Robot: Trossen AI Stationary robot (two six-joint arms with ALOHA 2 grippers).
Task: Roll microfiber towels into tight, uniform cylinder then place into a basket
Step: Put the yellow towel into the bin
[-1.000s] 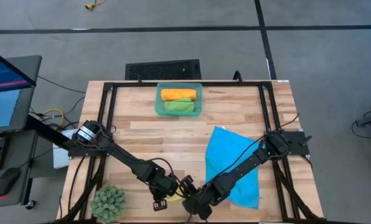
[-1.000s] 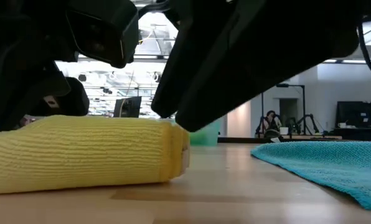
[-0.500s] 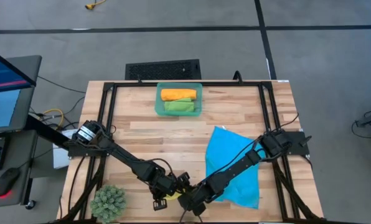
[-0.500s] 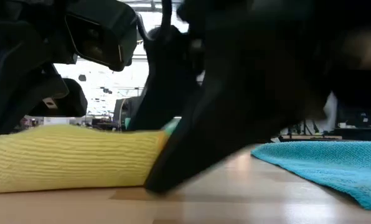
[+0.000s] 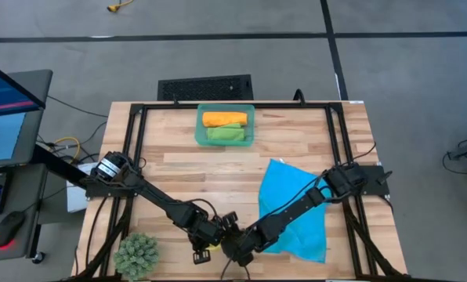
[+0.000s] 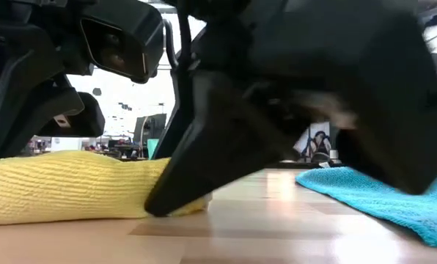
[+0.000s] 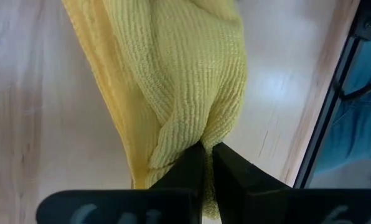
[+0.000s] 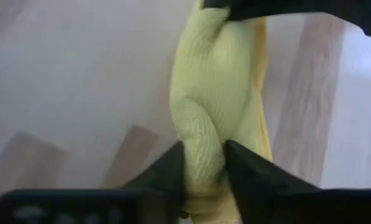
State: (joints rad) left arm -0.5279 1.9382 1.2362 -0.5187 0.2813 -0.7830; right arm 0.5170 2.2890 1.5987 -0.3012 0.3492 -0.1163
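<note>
A yellow towel (image 6: pixel 72 187), rolled into a cylinder, lies on the wood near the table's front edge. My left gripper (image 5: pixel 210 240) is shut on its left part and my right gripper (image 5: pixel 233 249) on its right end. In the high view the two grippers hide nearly all of the roll. At the table's far middle stands the teal basket (image 5: pixel 226 107), with an orange roll (image 5: pixel 223 119) and a green roll (image 5: pixel 224 134) side by side in it. A bright blue towel (image 5: pixel 284 182) lies spread flat on the right, under my right arm. My left gripper pinches a raised fold of the yellow roll's outer layer (image 7: pixel 195 134) between its two nearly shut fingers, slanting down from the far left. The roll lies on the table. My right gripper has the roll's right end (image 8: pixel 201 146) between its two fingers (image 8: pixel 173 163), coming slanting down from the right, along the roll. That end rests on the wood.
A spiky green plant ball (image 5: pixel 136 254) sits at the front left corner. A black frame (image 5: pixel 139 117) runs along the table's sides. Bare wood lies between the basket and the grippers.
My right gripper has come down and toward the table's left, from just above the yellow roll's right end onto it; one finger now stands on the wood at that end. The roll's right end has sunk a little and is covered.
</note>
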